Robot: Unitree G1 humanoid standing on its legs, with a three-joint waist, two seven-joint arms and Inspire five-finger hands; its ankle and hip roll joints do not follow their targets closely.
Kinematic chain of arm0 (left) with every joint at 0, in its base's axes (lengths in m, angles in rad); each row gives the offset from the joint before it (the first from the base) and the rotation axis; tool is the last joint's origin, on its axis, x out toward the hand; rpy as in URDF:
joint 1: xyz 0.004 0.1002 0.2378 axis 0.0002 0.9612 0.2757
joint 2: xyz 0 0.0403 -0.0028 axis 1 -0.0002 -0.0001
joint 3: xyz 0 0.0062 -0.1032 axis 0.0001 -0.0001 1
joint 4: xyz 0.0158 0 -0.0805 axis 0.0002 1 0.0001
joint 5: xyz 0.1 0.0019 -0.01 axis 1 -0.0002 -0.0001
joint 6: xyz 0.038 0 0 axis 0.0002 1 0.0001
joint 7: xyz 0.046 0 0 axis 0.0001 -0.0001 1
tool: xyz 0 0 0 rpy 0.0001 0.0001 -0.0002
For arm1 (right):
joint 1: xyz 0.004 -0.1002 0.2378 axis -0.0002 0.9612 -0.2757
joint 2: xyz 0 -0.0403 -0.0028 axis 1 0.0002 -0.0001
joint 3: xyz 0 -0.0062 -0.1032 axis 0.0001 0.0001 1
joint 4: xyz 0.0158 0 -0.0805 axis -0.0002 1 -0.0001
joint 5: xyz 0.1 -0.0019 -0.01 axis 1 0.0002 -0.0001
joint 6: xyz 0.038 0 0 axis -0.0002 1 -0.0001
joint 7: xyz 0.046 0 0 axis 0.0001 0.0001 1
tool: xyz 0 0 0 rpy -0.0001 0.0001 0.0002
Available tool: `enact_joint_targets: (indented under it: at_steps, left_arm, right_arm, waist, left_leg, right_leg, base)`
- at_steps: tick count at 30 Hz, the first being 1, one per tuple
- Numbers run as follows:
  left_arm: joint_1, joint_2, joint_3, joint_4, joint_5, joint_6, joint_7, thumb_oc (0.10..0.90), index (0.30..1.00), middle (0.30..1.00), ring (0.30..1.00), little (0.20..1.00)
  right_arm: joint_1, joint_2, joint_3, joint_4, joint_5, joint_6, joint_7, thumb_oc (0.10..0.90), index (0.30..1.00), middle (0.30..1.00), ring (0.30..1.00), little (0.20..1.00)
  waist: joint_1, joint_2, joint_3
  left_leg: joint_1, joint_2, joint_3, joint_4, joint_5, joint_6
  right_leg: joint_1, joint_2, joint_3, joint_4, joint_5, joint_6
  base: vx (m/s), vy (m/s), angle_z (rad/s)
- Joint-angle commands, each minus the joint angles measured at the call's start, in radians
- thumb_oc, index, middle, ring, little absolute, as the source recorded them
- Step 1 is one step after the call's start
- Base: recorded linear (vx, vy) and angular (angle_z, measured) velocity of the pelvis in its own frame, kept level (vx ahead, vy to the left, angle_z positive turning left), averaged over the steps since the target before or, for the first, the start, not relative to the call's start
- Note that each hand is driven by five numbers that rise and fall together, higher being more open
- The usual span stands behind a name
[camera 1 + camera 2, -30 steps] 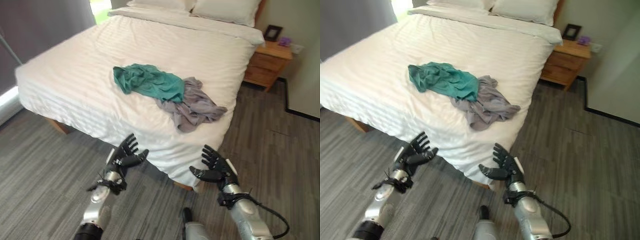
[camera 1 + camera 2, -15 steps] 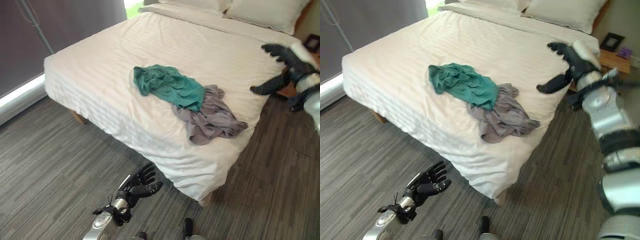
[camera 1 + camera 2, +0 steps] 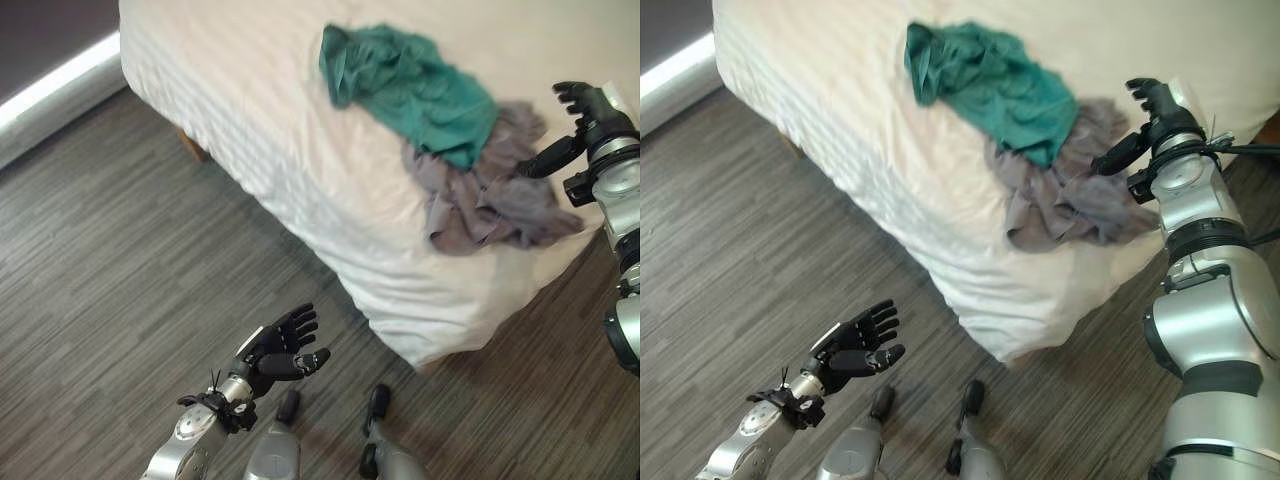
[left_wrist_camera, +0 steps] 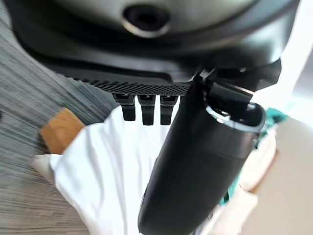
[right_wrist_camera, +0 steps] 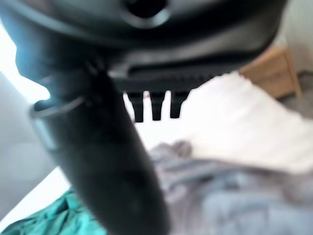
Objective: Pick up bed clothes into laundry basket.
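Note:
A crumpled teal garment (image 3: 415, 80) lies on the white bed (image 3: 250, 90), overlapping a grey garment (image 3: 490, 195) that sprawls toward the bed's corner. My right hand (image 3: 580, 125) is raised over the right edge of the grey garment, fingers straight and thumb spread, holding nothing. In the right wrist view the grey cloth (image 5: 234, 196) and a bit of teal (image 5: 58, 220) show past the open fingers. My left hand (image 3: 280, 350) hangs open low over the floor, well short of the bed.
Grey wood-look floor (image 3: 120, 260) runs along the bed's side. A wooden bed leg (image 3: 192, 146) shows under the mattress edge. A wooden nightstand (image 5: 271, 71) appears in the right wrist view.
The camera has tilted down and moved closer to the bed. My right hand has moved up and forward from the foot of the bed to over the grey garment. The left hand stays low and open.

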Motion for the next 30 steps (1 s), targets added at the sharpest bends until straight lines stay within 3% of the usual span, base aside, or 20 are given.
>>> enact_joint_targets:
  at_steps: [1, 5, 9, 12, 13, 14, 15, 17, 18, 19, 21, 22, 23, 25, 26, 30]
  left_arm:
    - [0.042, 0.056, 0.025, -0.15, 0.017, -0.049, 0.005, 0.8, 0.9, 0.9, 0.9, 0.9]
    - [0.053, 0.04, 0.038, -0.155, 0.032, -0.056, 0.026, 0.8, 0.9, 0.9, 0.9, 0.9]
    - [0.043, 0.024, 0.038, -0.165, 0.043, -0.062, 0.04, 0.8, 0.9, 0.9, 0.9, 0.9]
    - [0.007, -0.008, 0.035, -0.158, 0.05, -0.072, 0.063, 0.8, 0.9, 0.9, 0.9, 0.9]
    - [-0.002, -0.021, 0.041, -0.151, 0.052, -0.076, 0.071, 0.8, 0.9, 0.9, 0.9, 0.9]
    - [-0.009, -0.032, 0.048, -0.148, 0.061, -0.084, 0.08, 0.8, 0.9, 0.9, 0.9, 0.9]
    - [-0.014, -0.039, 0.074, -0.149, 0.066, -0.097, 0.086, 0.8, 0.9, 0.9, 0.9, 0.9]
    - [-0.015, -0.042, 0.096, -0.15, 0.059, -0.104, 0.088, 0.8, 0.9, 0.9, 0.9, 0.9]
    - [-0.013, -0.039, 0.15, -0.152, 0.05, -0.12, 0.093, 0.8, 0.9, 0.9, 0.9, 0.9]
    - [-0.011, -0.036, 0.146, -0.152, 0.05, -0.119, 0.093, 0.8, 0.9, 0.9, 0.9, 0.9]
    - [-0.022, -0.058, 0.206, -0.131, 0.05, -0.143, 0.106, 0.8, 0.9, 0.9, 0.9, 0.9]
    - [-0.021, -0.056, 0.203, -0.131, 0.05, -0.143, 0.106, 0.8, 0.9, 0.9, 0.9, 0.9]
    - [-0.017, -0.072, 0.263, -0.133, 0.127, -0.186, 0.165, 0.8, 0.9, 0.9, 0.9, 0.9]
    - [-0.016, -0.071, 0.261, -0.133, 0.127, -0.186, 0.166, 0.8, 0.9, 0.9, 0.9, 0.9]
    - [-0.033, -0.109, 0.296, -0.13, 0.198, -0.234, 0.266, 0.8, 0.9, 0.9, 0.9, 0.9]
    - [-0.054, -0.154, 0.299, -0.148, 0.195, -0.242, 0.309, 0.8, 0.9, 0.9, 0.9, 0.9]
  right_arm:
    - [-0.133, -0.114, 0.039, 0.053, 0.048, 0.01, -0.062, 0.8, 0.9, 0.9, 0.9, 0.9]
    - [0.022, -0.126, -0.029, 0.039, 0.05, 0.003, -0.049, 0.8, 0.9, 0.9, 0.9, 0.9]
    - [0.138, -0.111, -0.104, 0.018, 0.064, -0.006, -0.052, 0.8, 0.9, 0.9, 0.9, 0.9]
    - [0.328, -0.042, -0.197, -0.072, 0.111, -0.043, -0.059, 0.8, 0.9, 0.9, 0.9, 0.9]
    - [0.393, -0.013, -0.225, -0.142, 0.133, -0.066, -0.067, 0.4, 0.3, 0.3, 0.3, 0.3]
    - [0.483, 0.018, -0.264, -0.231, 0.14, -0.094, -0.089, 0.4, 0.3, 0.3, 0.3, 0.3]
    - [0.705, 0.082, -0.384, -0.406, 0.157, -0.131, -0.092, 0.4, 0.3, 0.3, 0.3, 0.3]
    - [0.812, 0.12, -0.446, -0.488, 0.153, -0.148, -0.098, 0.4, 0.3, 0.3, 0.3, 0.3]
    - [1.014, 0.145, -0.558, -0.67, 0.081, -0.166, -0.103, 0.4, 0.3, 0.3, 0.3, 0.3]
    - [1.029, 0.148, -0.568, -0.683, 0.076, -0.162, -0.105, 0.4, 0.3, 0.3, 0.3, 0.3]
    - [1.25, 0.225, -0.741, -0.832, 0.039, -0.184, -0.131, 0.4, 0.3, 0.3, 0.3, 0.3]
    - [1.259, 0.228, -0.747, -0.84, 0.035, -0.181, -0.132, 0.4, 0.3, 0.3, 0.3, 0.3]
    - [1.366, 0.29, -0.826, -0.94, -0.095, -0.188, -0.215, 0.4, 0.3, 0.3, 0.3, 0.3]
    - [1.371, 0.293, -0.828, -0.946, -0.097, -0.185, -0.216, 0.4, 0.3, 0.3, 0.3, 0.3]
    - [1.41, 0.36, -0.874, -0.965, -0.163, -0.197, -0.304, 0.4, 0.3, 0.3, 0.3, 0.3]
    - [1.399, 0.414, -0.866, -0.976, -0.129, -0.204, -0.311, 0.4, 0.3, 0.3, 0.3, 0.3]
  waist:
    - [0.014, -0.011, 0.04]
    - [0.017, 0.001, 0.096]
    - [0.014, -0.012, 0.114]
    - [-0.002, -0.024, 0.121]
    - [-0.013, -0.027, 0.123]
    - [-0.028, -0.029, 0.124]
    - [-0.05, -0.033, 0.119]
    - [-0.062, -0.032, 0.114]
    - [-0.085, -0.034, 0.101]
    - [-0.082, -0.034, 0.099]
    - [-0.117, -0.03, 0.071]
    - [-0.115, -0.03, 0.07]
    - [-0.134, -0.024, 0.046]
    - [-0.133, -0.024, 0.044]
    - [-0.149, -0.02, 0.007]
    - [-0.154, -0.017, -0.019]
  left_leg:
    - [-0.06, -0.006, 0.003, -0.067, 0.096, 0.024]
    - [-0.102, -0.004, -0.019, -0.089, 0.125, 0.015]
    - [-0.114, -0.004, -0.022, -0.087, 0.124, 0.017]
    - [-0.097, -0.004, -0.023, -0.084, 0.114, 0.022]
    - [-0.091, -0.003, -0.02, -0.085, 0.112, 0.023]
    - [-0.084, -0.003, -0.02, -0.087, 0.109, 0.024]
    - [-0.063, -0.006, -0.019, -0.095, 0.104, 0.026]
    - [-0.053, -0.006, -0.018, -0.098, 0.1, 0.027]
    - [-0.038, -0.008, -0.018, -0.101, 0.095, 0.027]
    - [-0.037, -0.008, -0.019, -0.101, 0.094, 0.027]
    - [-0.014, -0.011, -0.022, -0.105, 0.087, 0.029]
    - [-0.013, -0.011, -0.024, -0.105, 0.086, 0.029]
    - [0.0, -0.018, -0.025, -0.108, 0.081, 0.031]
    - [0.0, -0.018, -0.026, -0.108, 0.081, 0.031]
    - [0.035, -0.024, -0.022, -0.109, 0.067, 0.039]
    - [0.072, -0.028, -0.02, -0.109, 0.056, 0.045]
  right_leg:
    - [0.038, -0.018, 0.071, 0.015, -0.105, 0.066]
    - [-0.008, -0.014, 0.07, 0.014, -0.095, 0.067]
    - [-0.021, -0.005, 0.074, 0.016, -0.091, 0.065]
    - [-0.004, -0.005, 0.08, 0.018, -0.095, 0.063]
    - [-0.001, -0.004, 0.084, 0.02, -0.098, 0.063]
    - [0.004, -0.005, 0.086, 0.022, -0.102, 0.063]
    - [0.018, -0.009, 0.087, 0.027, -0.113, 0.063]
    - [0.025, -0.013, 0.086, 0.028, -0.118, 0.063]
    - [0.036, -0.018, 0.086, 0.031, -0.126, 0.065]
    - [0.037, -0.019, 0.084, 0.031, -0.127, 0.065]
    - [0.058, -0.031, 0.085, 0.038, -0.146, 0.066]
    - [0.059, -0.031, 0.083, 0.038, -0.148, 0.066]
    - [0.068, -0.037, 0.088, 0.049, -0.163, 0.067]
    - [0.068, -0.037, 0.087, 0.049, -0.163, 0.067]
    - [0.087, -0.043, 0.097, 0.08, -0.19, 0.065]
    - [0.105, -0.049, 0.101, 0.12, -0.222, 0.061]
  base:
    - [-0.08, -0.048, 0.06]
    - [-0.07, -0.039, 0.04]
    - [-0.01, -0.012, 0.11]
    - [0.01, 0.003, 0.02]
    - [0.0, 0.0, 0.0]
    - [0.03, 0.047, -0.03]
    - [0.03, 0.039, -0.03]
    - [0.05, 0.043, -0.03]
    - [0.06, 0.04, -0.06]
    - [0.06, 0.04, -0.11]
    - [0.08, 0.03, -0.14]
    - [0.11, 0.025, -0.03]
    - [0.06, 0.011, 0.06]
    - [0.07, 0.003, 0.07]
    - [0.09, -0.004, 0.01]
    - [0.07, -0.026, -0.01]
